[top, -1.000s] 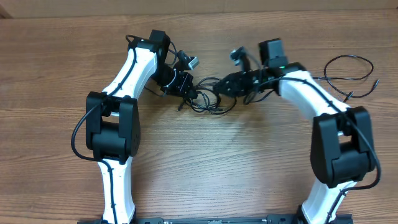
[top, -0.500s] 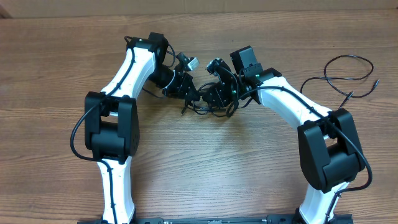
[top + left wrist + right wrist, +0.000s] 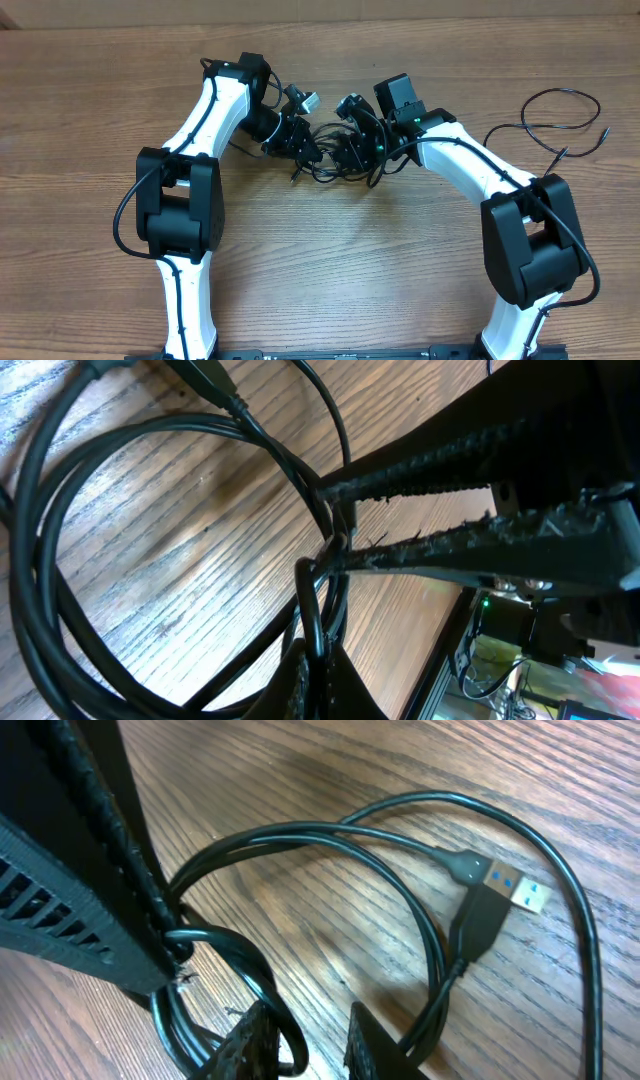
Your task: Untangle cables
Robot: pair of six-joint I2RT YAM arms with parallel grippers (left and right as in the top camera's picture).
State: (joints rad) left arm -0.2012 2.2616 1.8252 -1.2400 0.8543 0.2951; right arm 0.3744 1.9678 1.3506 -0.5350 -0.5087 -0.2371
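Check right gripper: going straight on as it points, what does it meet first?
The cables: loops lie across the table just ahead of the right gripper, one strand seemingly between its jaws. The left gripper sits off to one side of that line, though depth is unclear.

Left gripper (image 3: 306, 148) clamped; right gripper (image 3: 346, 152) part-open, tips close together.

Glossy black cables (image 3: 478, 925), matt wood-grain table (image 3: 560, 760)
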